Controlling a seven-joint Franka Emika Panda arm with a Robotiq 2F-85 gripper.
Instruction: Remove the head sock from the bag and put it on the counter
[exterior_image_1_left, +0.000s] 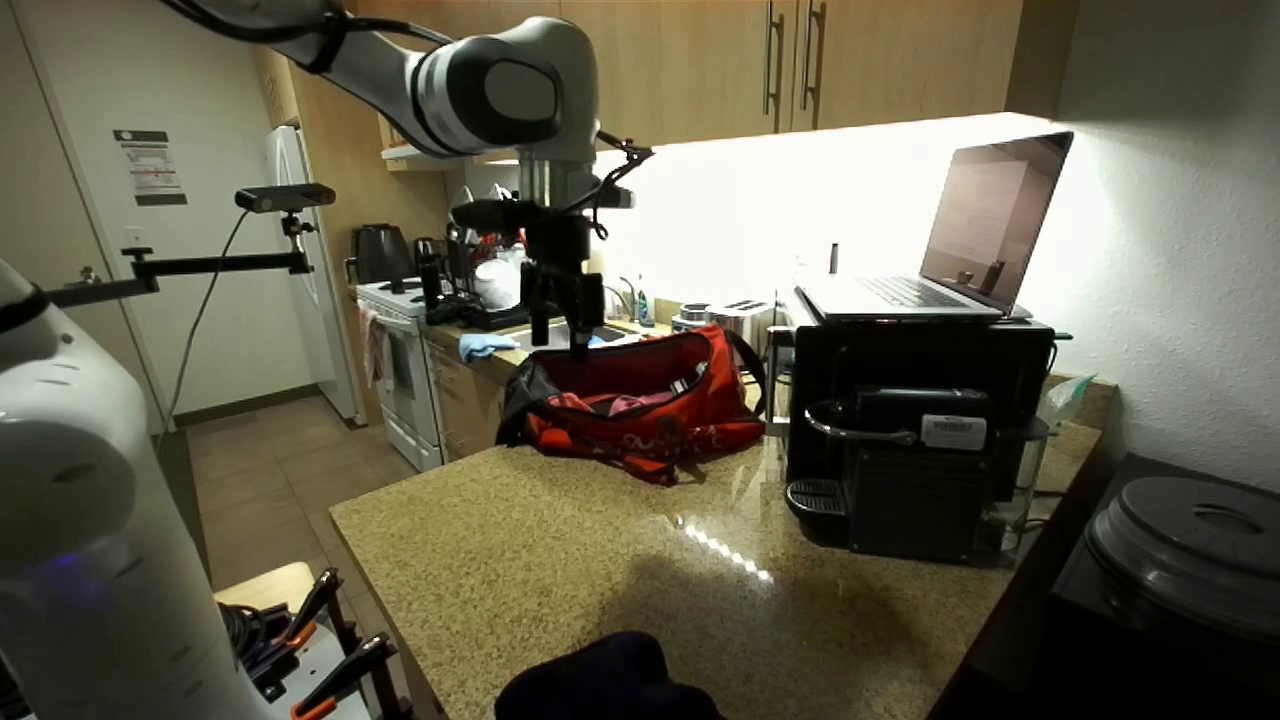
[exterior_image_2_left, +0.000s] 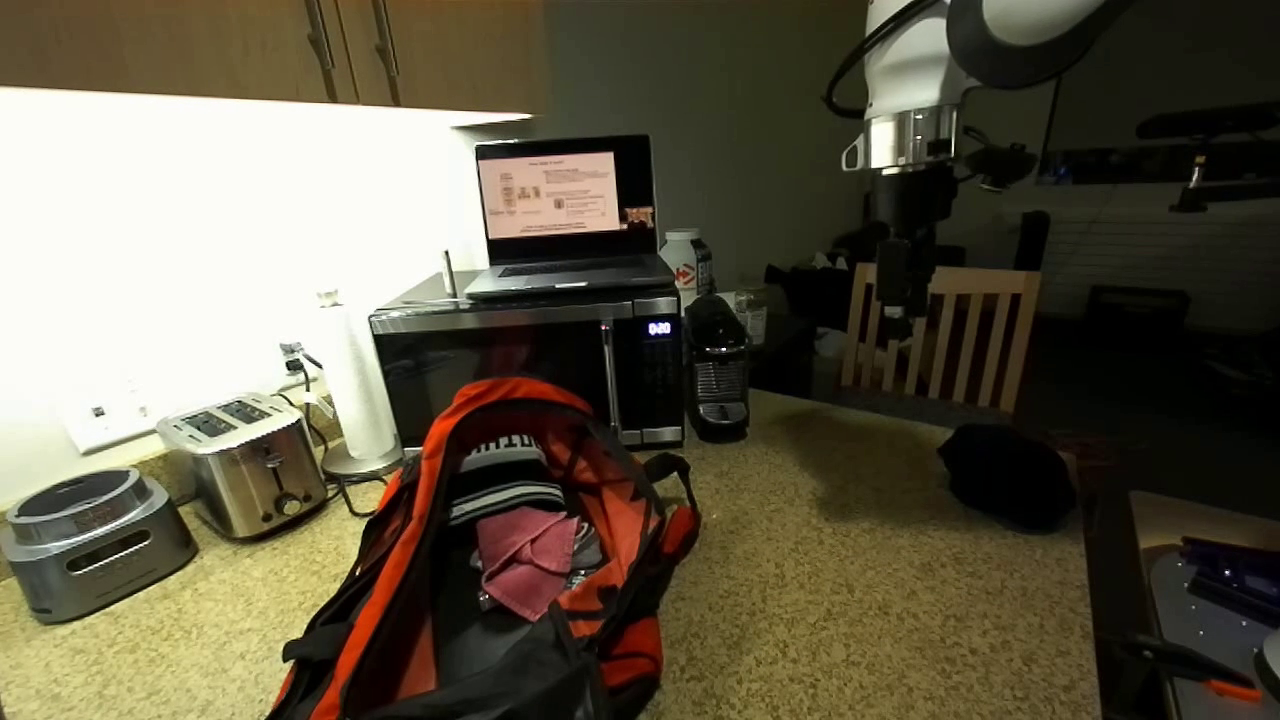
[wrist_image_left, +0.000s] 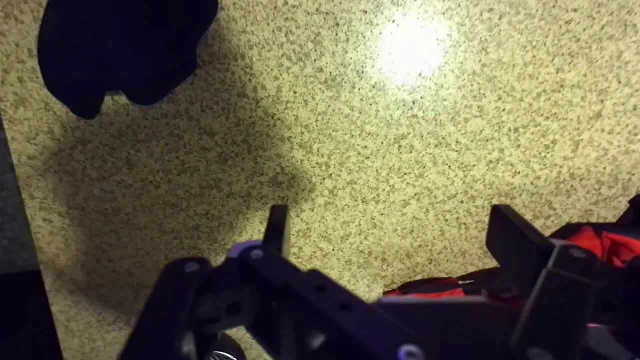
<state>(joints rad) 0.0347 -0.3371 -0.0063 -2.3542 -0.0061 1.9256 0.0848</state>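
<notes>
Got the head sock (wrist_image_left: 125, 50) lying at 10 o'clock in the wrist view, a soft, lumpy black heap on the glossy, speckled granite table (wrist_image_left: 450, 150). Got the claw (wrist_image_left: 390, 226) hanging above the stone, spread wide. Also spotting, at 7 o'clock in an exterior view, the floppy red fabric bag (exterior_image_2_left: 625, 490), gaping in a long oval, with crumpled pink cloth (exterior_image_2_left: 527, 560) inside.
</notes>
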